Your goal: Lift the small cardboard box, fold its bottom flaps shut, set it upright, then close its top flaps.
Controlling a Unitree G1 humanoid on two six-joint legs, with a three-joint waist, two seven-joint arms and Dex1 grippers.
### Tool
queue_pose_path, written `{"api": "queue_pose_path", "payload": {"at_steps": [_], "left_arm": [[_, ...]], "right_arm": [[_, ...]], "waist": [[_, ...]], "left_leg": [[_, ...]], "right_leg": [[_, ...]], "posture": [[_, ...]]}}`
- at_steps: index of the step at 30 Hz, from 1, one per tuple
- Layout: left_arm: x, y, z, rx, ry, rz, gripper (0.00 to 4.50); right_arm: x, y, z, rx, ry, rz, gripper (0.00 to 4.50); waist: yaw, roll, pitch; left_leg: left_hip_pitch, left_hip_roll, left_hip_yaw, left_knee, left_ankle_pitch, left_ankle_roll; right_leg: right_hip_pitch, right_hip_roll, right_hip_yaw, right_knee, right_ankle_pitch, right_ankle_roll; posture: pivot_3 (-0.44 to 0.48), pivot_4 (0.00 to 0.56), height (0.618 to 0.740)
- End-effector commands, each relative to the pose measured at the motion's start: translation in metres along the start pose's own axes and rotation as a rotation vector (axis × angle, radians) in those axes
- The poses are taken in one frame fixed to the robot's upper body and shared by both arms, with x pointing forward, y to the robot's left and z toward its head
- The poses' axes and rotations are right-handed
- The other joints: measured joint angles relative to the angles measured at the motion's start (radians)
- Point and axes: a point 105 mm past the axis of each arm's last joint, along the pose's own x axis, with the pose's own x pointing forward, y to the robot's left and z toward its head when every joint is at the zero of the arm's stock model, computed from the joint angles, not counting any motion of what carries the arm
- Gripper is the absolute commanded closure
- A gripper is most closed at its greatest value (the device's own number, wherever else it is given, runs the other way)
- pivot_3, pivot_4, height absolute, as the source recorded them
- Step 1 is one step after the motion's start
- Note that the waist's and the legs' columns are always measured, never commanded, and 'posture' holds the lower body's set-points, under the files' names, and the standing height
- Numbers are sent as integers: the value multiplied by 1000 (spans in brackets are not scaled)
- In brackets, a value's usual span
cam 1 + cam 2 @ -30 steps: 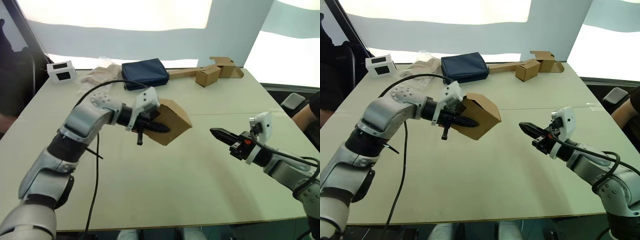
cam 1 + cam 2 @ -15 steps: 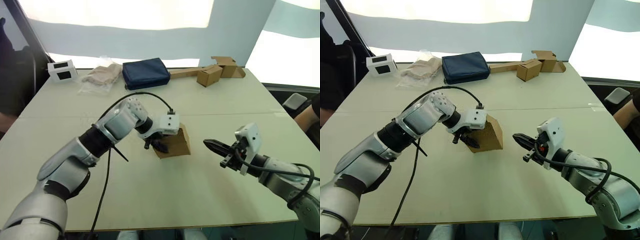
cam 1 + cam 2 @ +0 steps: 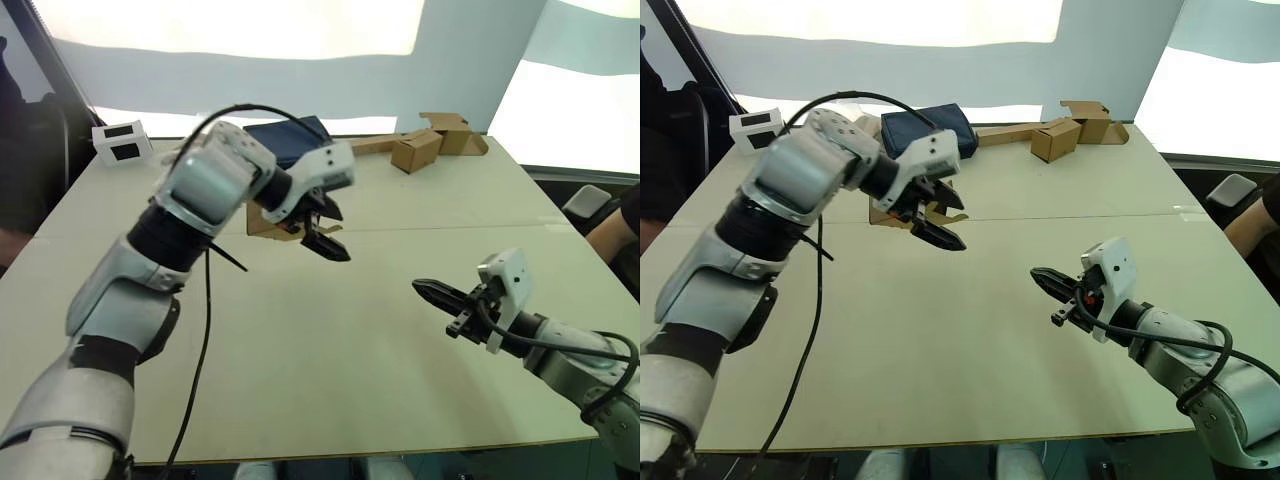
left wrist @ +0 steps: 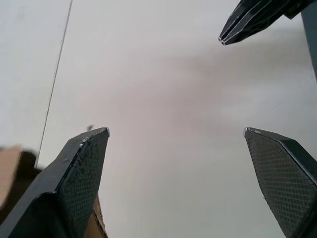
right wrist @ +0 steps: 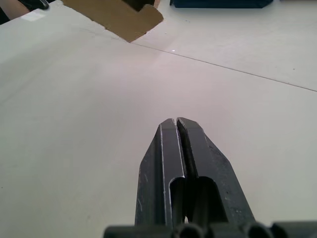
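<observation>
Our left gripper (image 3: 328,240) hangs above the table (image 3: 350,370) in the left eye view, fingers spread wide and empty. Just behind it the small cardboard box (image 3: 268,222) rests on the table, mostly hidden by the wrist. Our right gripper (image 3: 430,291) hovers low, well apart from the box, fingers pressed together on nothing.

From the right eye we see a dark blue pouch (image 3: 930,130) beyond the box.

Through the left wrist camera both fingers (image 4: 81,173) stand wide apart over bare table, a brown edge of the box beside one.

Through the right wrist camera the closed fingers (image 5: 181,158) point toward the box's notched flap.
</observation>
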Motion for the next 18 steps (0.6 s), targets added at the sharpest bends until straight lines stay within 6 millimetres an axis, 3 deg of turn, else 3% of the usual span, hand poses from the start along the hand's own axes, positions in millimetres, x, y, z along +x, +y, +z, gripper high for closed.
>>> {"api": "queue_pose_path", "payload": {"at_steps": [1, 6, 11, 14, 17, 18], "left_arm": [[-21, 2, -6, -49, -94, 17, 24], [-19, 2, -21, -155, -140, 44, 24], [-27, 5, -21, -181, -214, 82, 24], [-50, 22, -15, -180, -326, 165, 24], [-77, 42, -27, -182, -397, 277, 24], [-83, 46, -33, -183, -403, 301, 410]], "right_arm": [[4, -3, 11, -40, -17, 17, 4500], [9, -3, 12, -41, -10, 44, 4500], [11, -2, 15, -46, -13, 58, 4500], [18, 0, 20, -41, -40, 68, 4500], [33, 2, 24, -32, -68, 64, 4500], [38, 3, 24, -30, -71, 62, 4500]], "waist": [[2, 0, 0], [11, 0, 0], [8, 0, 0], [7, 0, 0], [-1, 0, 0], [-2, 0, 0]], "left_leg": [[0, 0, 0, 0, 0, 0], [0, -1, 0, 2, 0, 0], [-1, -1, 2, 2, 0, 0], [-1, -1, 1, 2, 0, 0], [1, -1, 2, 2, 0, 0], [2, -1, 2, 2, 0, -1]], "right_leg": [[0, 0, 0, 0, 0, 0], [1, -2, 0, 1, 0, 0], [1, -3, 0, -1, 0, 1], [1, -3, 0, 0, 0, 1], [1, -2, 0, 2, 1, 1], [1, -1, 0, 4, 1, 1]], "posture": [[0, 150, 740], [0, 150, 740], [0, 150, 740], [0, 150, 740], [0, 150, 740], [0, 150, 740]]}}
